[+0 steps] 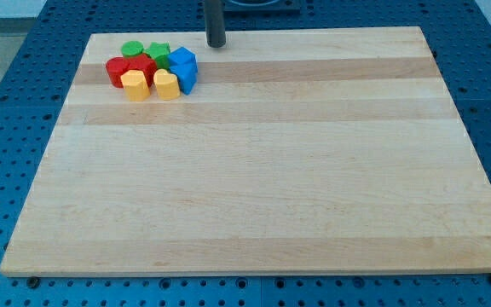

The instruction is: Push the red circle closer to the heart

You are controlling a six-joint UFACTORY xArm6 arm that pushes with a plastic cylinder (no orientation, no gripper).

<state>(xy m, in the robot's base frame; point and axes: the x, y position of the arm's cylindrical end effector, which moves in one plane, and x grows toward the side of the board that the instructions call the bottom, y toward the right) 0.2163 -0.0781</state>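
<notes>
With no fingers fitted, only my tip at the board's top edge, the red circle, packed left-below it beside the red star, could be missed and neighbouring blocks scattered.

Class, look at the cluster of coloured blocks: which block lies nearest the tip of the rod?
The upper blue block, at the cluster's right edge. My tip sits just up and to the view's right of it; the green, red and yellow blocks all lie farther to the view's left.
</notes>
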